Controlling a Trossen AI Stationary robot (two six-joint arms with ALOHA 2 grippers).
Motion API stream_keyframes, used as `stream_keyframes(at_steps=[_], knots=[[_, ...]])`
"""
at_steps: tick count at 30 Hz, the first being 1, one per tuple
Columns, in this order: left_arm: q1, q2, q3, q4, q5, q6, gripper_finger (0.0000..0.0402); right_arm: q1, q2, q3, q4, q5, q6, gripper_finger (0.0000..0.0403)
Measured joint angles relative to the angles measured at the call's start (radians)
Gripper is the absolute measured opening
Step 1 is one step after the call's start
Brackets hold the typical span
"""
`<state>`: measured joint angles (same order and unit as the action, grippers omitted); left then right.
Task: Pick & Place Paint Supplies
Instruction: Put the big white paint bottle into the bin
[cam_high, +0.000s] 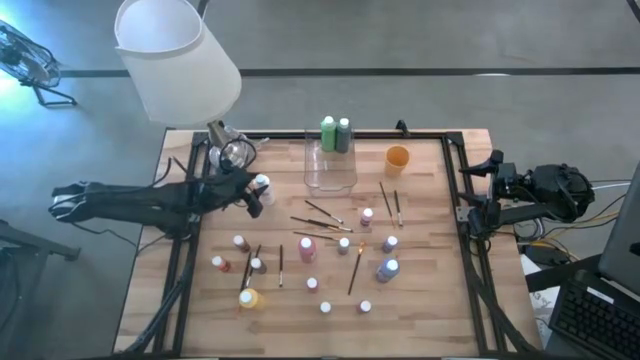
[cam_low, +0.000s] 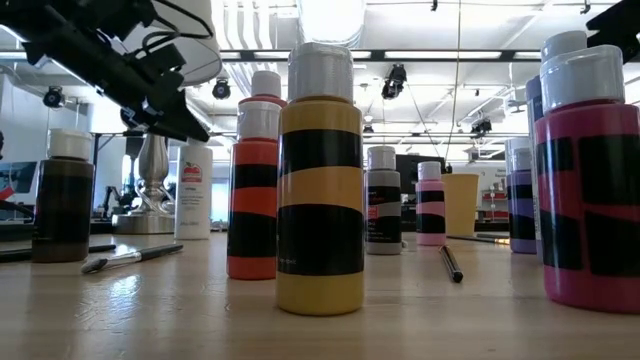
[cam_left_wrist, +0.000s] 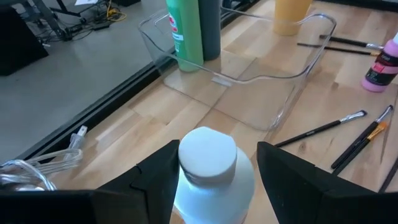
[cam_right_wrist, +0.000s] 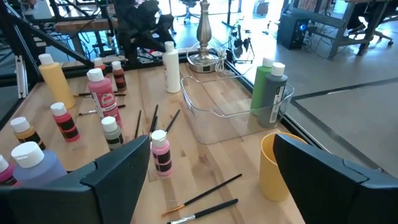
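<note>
Small paint bottles with white caps stand upright across the table, among them a yellow one (cam_high: 248, 297), a pink one (cam_high: 307, 246) and a blue-grey one (cam_high: 387, 268). Thin dark-handled paintbrushes (cam_high: 320, 222) lie flat between them. A white bottle (cam_left_wrist: 214, 177) stands on the table at the far left. My left gripper (cam_high: 255, 192) is open, with one finger on either side of this bottle's cap. My right gripper (cam_right_wrist: 211, 143) is open above the table's right edge, with nothing between its fingers.
A clear plastic box (cam_high: 330, 170) stands at the far middle, with a green bottle (cam_high: 328, 133) and a dark bottle (cam_high: 343, 135) upright at its far end. An orange cup (cam_high: 397, 158) is to its right. A lamp with a white shade (cam_high: 180, 60) stands at the far left corner.
</note>
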<state>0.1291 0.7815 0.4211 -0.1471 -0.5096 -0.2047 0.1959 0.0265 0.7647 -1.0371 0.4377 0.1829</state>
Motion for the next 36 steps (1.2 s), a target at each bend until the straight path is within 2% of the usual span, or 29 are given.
stream_keyframes(at_steps=[5, 12, 16, 24, 36], knots=[[0.000, 0.016, 0.000, 0.000, -0.048, -0.003, 0.0218, 0.000, 0.000, 0.000, 0.000, 0.000, 0.000, 0.0354], [0.000, 0.019, 0.000, 0.007, -0.051, -0.021, 0.0215, 0.000, 0.000, 0.000, 0.000, 0.000, 0.000, 0.0360], [0.000, 0.019, 0.000, 0.006, -0.050, -0.034, 0.0195, 0.000, 0.000, 0.000, 0.000, 0.000, 0.000, 0.0352], [0.000, 0.019, 0.000, 0.007, -0.039, -0.041, 0.0123, 0.000, 0.000, 0.000, 0.000, 0.000, 0.000, 0.0327], [0.000, 0.019, 0.000, 0.023, -0.024, -0.114, 0.0131, 0.000, 0.000, 0.000, 0.000, 0.000, 0.000, 0.0290]])
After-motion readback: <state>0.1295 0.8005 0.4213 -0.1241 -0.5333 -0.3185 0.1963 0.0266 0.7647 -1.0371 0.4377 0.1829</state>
